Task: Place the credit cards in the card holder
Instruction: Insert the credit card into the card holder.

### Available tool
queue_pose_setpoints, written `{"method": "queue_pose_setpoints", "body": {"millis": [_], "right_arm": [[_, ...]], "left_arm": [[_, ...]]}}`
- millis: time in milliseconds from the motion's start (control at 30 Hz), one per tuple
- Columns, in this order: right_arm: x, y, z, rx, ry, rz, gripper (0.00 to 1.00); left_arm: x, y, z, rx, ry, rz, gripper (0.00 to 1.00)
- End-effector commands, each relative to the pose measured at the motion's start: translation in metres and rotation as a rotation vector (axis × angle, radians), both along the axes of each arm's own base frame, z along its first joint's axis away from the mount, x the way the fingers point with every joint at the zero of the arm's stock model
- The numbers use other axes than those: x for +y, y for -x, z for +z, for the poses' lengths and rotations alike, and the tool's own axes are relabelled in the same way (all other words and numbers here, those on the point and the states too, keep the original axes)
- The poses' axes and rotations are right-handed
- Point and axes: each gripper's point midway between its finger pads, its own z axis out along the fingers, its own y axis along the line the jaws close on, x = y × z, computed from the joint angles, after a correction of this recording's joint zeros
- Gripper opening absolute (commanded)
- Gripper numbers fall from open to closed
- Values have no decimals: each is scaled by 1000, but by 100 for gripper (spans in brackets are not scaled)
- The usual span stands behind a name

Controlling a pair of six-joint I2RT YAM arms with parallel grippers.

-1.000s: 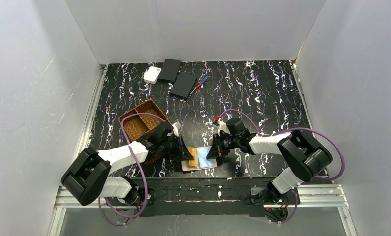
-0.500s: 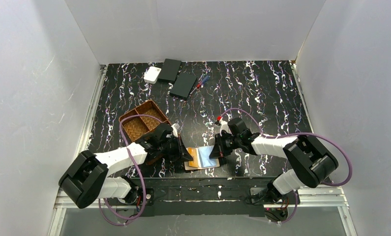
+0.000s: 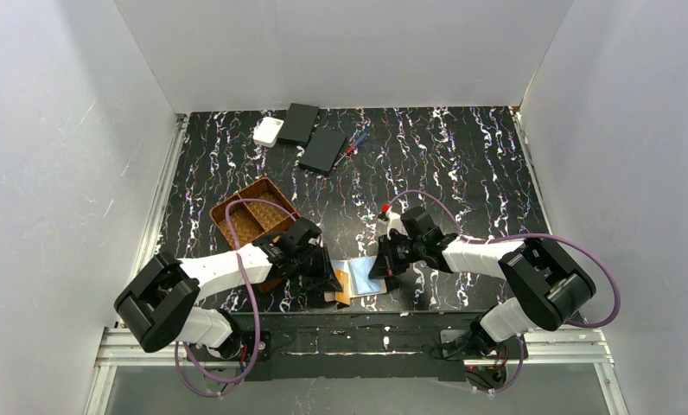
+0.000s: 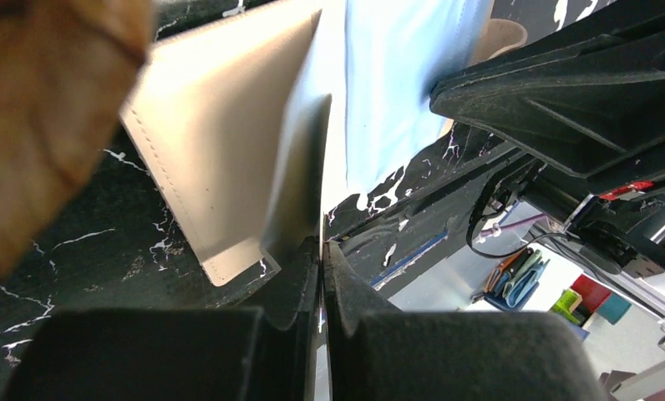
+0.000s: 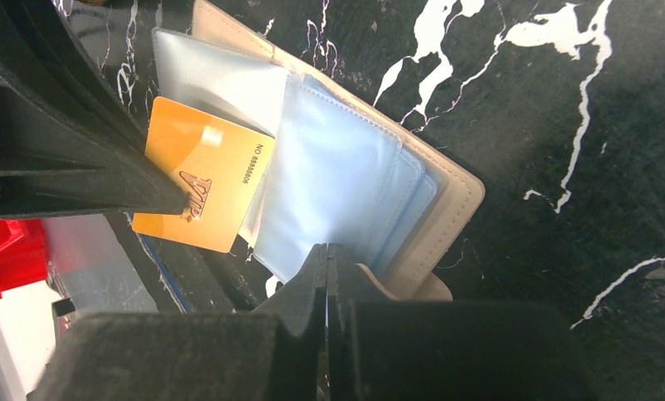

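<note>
While the left gripper [image 3: 330,278] clamps the orange card [image 5: 200,184] at the mouth of a clear pocket [image 5: 337,180] that the closed right gripper [image 5: 327,246] pinches, a skewed push could buckle the card or shove the open card holder [image 5: 456,182], lying between them, off the near edge of the table [image 3: 461,173].

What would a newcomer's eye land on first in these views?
The tan card holder lying open at the near edge of the table, its clear pockets fanned out. The left gripper pinches an orange credit card at those pockets, and the right gripper pinches a pocket's edge. Beyond the left arm sits a brown woven tray.
</note>
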Motion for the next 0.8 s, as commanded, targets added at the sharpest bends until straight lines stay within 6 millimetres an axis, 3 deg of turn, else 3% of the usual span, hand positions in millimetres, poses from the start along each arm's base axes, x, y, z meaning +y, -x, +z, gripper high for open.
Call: {"method": "queue_pose_setpoints", "body": {"millis": [0,400,767], "right_arm": [[-3,-2,2,-18,9,-11,1],[-4,1,0,-13,2,-10,1],[-5,2,-1,-13,3,-12,1]], "left_arm": [[5,-5,2,-7,-65,38,0],[-24,-13,5,-14,35,0,0],[-17,-18,18,-95,15,5,0]]}}
